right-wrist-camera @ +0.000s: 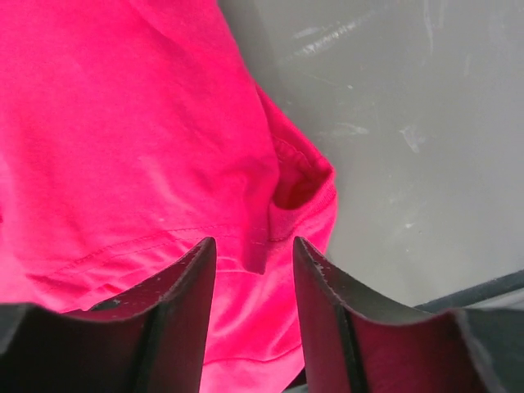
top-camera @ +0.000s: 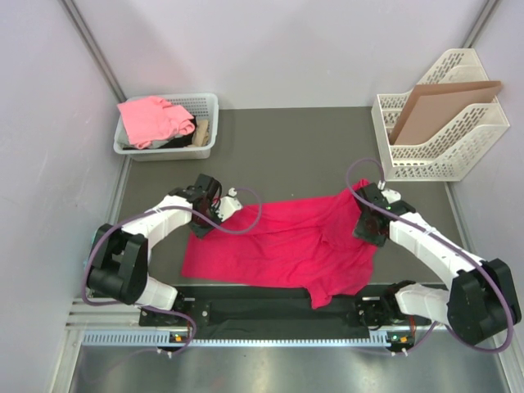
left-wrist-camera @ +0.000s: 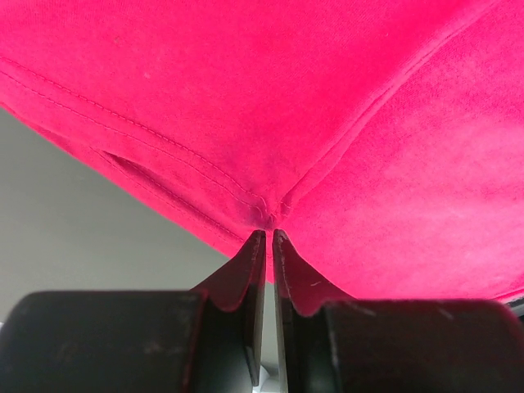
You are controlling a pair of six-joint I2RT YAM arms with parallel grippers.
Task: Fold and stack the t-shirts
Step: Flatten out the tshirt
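The crimson-red t-shirt [top-camera: 286,246] lies spread and rumpled on the dark table, one part reaching toward the near edge. My left gripper [top-camera: 214,214] is at its upper left edge. In the left wrist view its jaws [left-wrist-camera: 269,233] stand almost together, and the cloth [left-wrist-camera: 246,98] puckers at a seam right at the tips. My right gripper [top-camera: 368,225] hangs over the shirt's right edge. It is open [right-wrist-camera: 254,243], its fingers astride a folded hem of the shirt [right-wrist-camera: 123,147]. The salmon-pink t-shirt [top-camera: 151,119] lies bunched in the basket.
A white basket [top-camera: 209,102] at the back left holds the pink shirt and some dark items. At the back right a white file rack [top-camera: 446,155] holds a brown cardboard sheet [top-camera: 442,106]. A black rail [top-camera: 270,311] runs along the near edge between the arm bases.
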